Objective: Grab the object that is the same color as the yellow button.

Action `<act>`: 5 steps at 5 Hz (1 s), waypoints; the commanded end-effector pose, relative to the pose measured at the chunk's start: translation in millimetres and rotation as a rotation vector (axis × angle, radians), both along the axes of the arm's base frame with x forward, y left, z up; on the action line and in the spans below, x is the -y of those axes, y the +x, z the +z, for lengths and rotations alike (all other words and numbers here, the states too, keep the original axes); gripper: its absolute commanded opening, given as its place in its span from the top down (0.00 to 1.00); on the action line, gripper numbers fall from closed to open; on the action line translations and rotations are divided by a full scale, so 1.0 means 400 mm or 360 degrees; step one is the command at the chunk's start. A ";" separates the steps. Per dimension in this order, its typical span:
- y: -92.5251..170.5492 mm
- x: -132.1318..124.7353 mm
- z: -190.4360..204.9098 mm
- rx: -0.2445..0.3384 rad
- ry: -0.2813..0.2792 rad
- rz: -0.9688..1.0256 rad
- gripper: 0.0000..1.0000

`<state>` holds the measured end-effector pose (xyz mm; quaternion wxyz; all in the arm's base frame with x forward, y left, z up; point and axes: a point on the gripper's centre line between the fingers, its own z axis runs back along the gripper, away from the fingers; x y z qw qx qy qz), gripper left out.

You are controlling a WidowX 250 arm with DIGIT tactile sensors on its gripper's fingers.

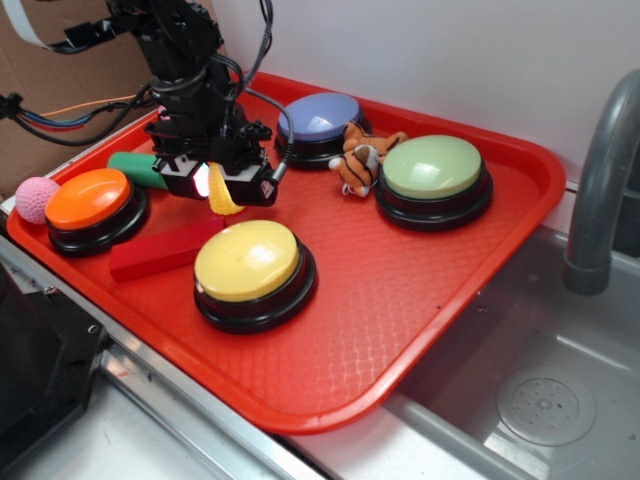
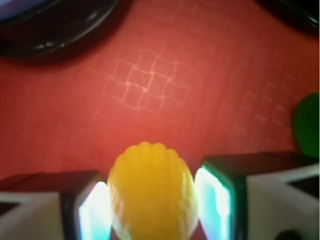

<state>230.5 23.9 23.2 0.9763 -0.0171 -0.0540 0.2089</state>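
My gripper (image 1: 222,192) is shut on the small yellow toy corn cob (image 1: 225,197), which hangs point down between the fingers above the red tray (image 1: 420,300). In the wrist view the bumpy corn cob (image 2: 151,192) fills the space between the two glowing pads (image 2: 95,212), and both press its sides. The yellow button (image 1: 248,262), a glossy dome on a black base, sits on the tray just in front of and below the gripper.
An orange button (image 1: 90,200), a purple-blue button (image 1: 320,120) and a pale green button (image 1: 433,170) stand on the tray. A green cylinder (image 1: 135,168), a red block (image 1: 155,252), a toy tiger (image 1: 362,158) and a pink ball (image 1: 37,198) lie around. A sink and grey tap (image 1: 600,190) are at the right.
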 end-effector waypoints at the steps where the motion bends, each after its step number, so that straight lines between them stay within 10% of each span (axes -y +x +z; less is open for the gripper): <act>1: 0.016 0.015 0.088 -0.0031 0.0025 -0.0050 1.00; 5: -0.006 0.123 0.396 -0.0022 0.0037 -0.0213 1.00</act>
